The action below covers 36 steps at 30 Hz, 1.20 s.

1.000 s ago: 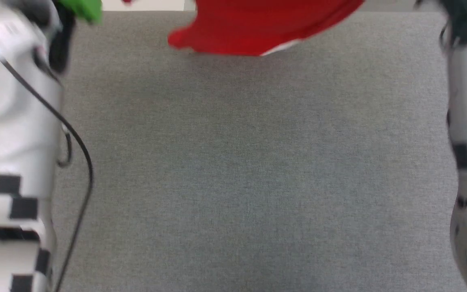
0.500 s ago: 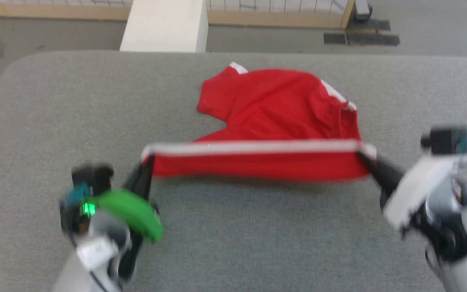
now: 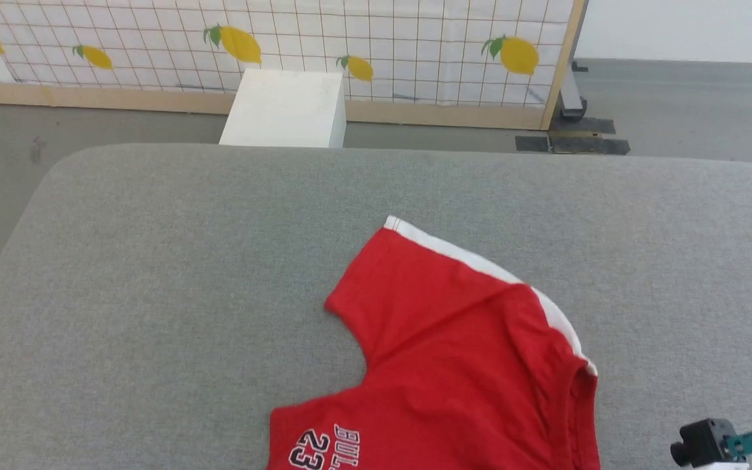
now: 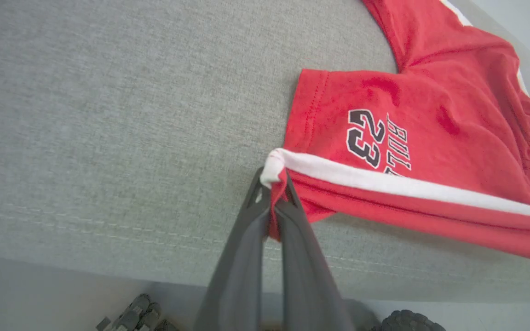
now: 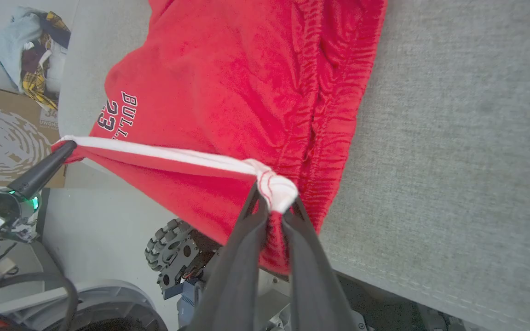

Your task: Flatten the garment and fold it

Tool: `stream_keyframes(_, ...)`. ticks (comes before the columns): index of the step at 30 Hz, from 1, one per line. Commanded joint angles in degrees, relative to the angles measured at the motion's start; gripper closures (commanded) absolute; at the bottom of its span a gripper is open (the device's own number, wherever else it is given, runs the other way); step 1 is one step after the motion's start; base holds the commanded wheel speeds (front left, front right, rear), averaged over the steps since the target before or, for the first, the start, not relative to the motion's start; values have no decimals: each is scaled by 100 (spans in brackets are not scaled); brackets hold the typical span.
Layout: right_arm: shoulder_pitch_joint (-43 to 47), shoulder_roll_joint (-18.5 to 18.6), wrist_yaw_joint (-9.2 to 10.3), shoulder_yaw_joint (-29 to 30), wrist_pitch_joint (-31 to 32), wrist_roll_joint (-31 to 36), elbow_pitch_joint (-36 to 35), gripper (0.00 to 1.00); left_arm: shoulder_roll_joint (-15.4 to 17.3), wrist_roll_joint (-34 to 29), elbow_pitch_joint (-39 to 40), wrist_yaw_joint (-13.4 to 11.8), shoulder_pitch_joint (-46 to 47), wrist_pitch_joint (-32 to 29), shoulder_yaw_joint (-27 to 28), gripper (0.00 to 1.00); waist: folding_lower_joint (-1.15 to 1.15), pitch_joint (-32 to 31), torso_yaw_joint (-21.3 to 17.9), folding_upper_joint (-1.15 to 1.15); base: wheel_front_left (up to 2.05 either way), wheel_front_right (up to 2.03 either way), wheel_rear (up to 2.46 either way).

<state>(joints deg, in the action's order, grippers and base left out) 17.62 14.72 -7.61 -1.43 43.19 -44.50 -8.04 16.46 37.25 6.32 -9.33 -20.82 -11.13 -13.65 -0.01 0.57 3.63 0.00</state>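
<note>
Grippers: two, both clamped on the one garment [image 3: 467, 352].

- Left gripper [image 4: 274, 184]: comes in low over the near table edge. Its two dark fingers are pressed together, pinching the bunched left end of the white band [image 4: 384, 181], with red cloth caught between the tips.
- Right gripper [image 5: 272, 197]: same pose at the other end. Its two fingers are nearly together, nipping a knotted-looking wad of white band plus the red hem below it.
- The band runs taut in a straight line between the two grips, lifted just above the surface.

Garment is red. Most of it lies on the grey padded table [image 3: 154, 261], right of centre in the head view. One leg points away from the robot, with a white stripe along its far side. Print "23 BUL.." [image 3: 317, 447] faces up near the held edge. In the right wrist view, the cloth below the band sags past the table edge.

Other items: one white box [image 3: 284, 108] on the floor beyond the table, one lemon-print grid panel [image 3: 382, 39] behind it.
</note>
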Motion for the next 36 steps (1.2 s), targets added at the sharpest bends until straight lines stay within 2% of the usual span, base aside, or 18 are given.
stream_keyframes(1, 94, -6, 12, 180, 66, 45, -133, 100, 154, -2, 211, -126, -116, -9, 162, 100, 1, -19, -12, 0, 0, 0, 0)
stream_keyframes(5, -16, -169, 12, 489, 97, 247, -472, 100, 334, -71, 635, -132, 84, -92, 247, 100, 1, 15, -34, 0, 0, 0, 0)
stream_keyframes(10, -570, -278, 12, 662, 164, 595, -570, 100, 487, -248, 349, 242, 1368, -276, 37, 100, 1, 237, -86, 0, 0, 0, 0)
stream_keyframes(16, -1461, -469, 12, 674, 251, 1043, -498, 100, 479, -403, -867, 843, 3430, -512, -273, 100, 1, 951, -310, 0, 0, 0, 0)
stream_keyframes(21, -2098, -685, 12, 803, 209, 1367, -207, 100, 361, -553, -1916, 1208, 4835, -568, -481, 100, 1, 1506, -531, 0, 0, 0, 0)
stream_keyframes(28, -2699, -881, 12, 896, 48, 1627, 209, 100, 169, -708, -3168, 1476, 6206, -560, -767, 100, 1, 2072, -851, 0, 0, 0, 0)
stream_keyframes(36, -2977, -983, 12, 724, -106, 1674, 546, 100, 36, -776, -4110, 1596, 6980, -410, -1012, 100, 1, 2323, -1102, 0, 0, 0, 0)
